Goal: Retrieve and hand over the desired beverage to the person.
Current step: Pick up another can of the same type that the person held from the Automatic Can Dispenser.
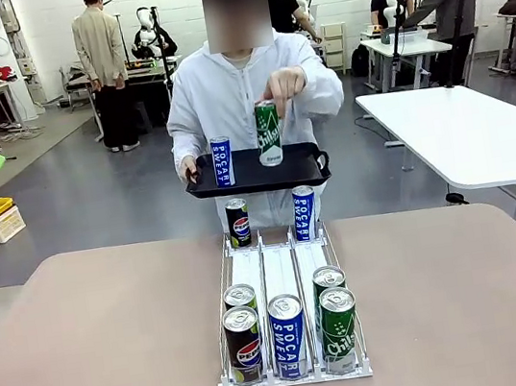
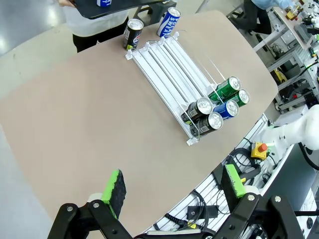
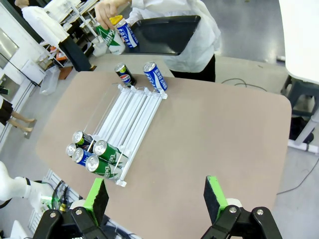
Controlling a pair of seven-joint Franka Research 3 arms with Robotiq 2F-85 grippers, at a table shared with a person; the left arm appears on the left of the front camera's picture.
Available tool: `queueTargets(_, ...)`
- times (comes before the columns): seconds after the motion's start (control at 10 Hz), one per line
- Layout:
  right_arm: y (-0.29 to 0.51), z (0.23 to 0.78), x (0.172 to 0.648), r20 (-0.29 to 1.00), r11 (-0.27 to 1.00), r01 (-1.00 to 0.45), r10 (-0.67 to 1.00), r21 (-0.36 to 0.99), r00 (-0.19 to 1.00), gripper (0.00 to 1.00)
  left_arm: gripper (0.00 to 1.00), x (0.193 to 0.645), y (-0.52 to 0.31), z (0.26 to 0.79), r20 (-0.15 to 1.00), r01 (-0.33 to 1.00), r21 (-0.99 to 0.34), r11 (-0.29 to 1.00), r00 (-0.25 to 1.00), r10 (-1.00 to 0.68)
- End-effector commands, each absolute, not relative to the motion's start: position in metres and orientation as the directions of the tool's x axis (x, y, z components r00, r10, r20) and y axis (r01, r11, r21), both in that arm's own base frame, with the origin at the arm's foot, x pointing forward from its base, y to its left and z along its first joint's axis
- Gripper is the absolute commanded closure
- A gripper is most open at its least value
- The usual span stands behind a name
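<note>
Front view: the person (image 1: 244, 98) stands at the far side of the desk (image 1: 97, 353). One hand grips a black tray (image 1: 307, 161); the other hand (image 1: 282, 82) holds a green can (image 1: 269, 135) just above it. A blue can (image 1: 222, 161) stands on the tray. The rack (image 1: 278, 260) sits mid-desk. Its near end holds a Pepsi can (image 1: 244, 346), a Pocari can (image 1: 288, 336) and a green Chilsung can (image 1: 339, 330), side by side and packed tight. There are two more cans (image 1: 327, 278) right behind the outer ones, and a far pair (image 1: 238, 223) stands at the other end. My read: the raised green can is your cue, so the Chilsung lane is the target. Not confirmed.

Left wrist view: the left tool (image 2: 174, 186) hangs high over the desk's near edge, fingers apart and empty, well apart from the rack.

Right wrist view: the right tool (image 3: 157, 198) is likewise high, with fingers wide apart and empty. The green lane is on this arm's side of the rack.

Risks:
- The packed front row leaves little finger room, so a pad can clip the Pocari can and tip it.
- The lanes look sloped, so the can behind may roll forward as you lift.
- The tray is held one-handed, so a hard set-down could tilt it.
</note>
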State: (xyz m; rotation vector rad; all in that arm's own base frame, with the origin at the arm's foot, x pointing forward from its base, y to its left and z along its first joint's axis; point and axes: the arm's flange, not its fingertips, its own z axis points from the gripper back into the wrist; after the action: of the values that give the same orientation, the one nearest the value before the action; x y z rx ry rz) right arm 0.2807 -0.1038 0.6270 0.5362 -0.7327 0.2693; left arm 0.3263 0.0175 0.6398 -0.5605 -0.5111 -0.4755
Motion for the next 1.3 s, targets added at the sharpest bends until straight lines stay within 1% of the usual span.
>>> queueTargets(0.0, -0.1028, 0.6258, 0.2815, 0.707, 0.815, -0.441, 0.054, 0.377, 0.705, 0.0, 0.0, 0.3266, 0.0176, 0.6401, 0.576, 0.555, -0.376, 0.742, 0.767, -0.282)
queueTargets(1.2, -0.1028, 0.6258, 0.2815, 0.707, 0.815, -0.441, 0.054, 0.377, 0.705, 0.0, 0.0, 0.3266, 0.0176, 0.6401, 0.576, 0.555, -0.376, 0.742, 0.767, -0.282)
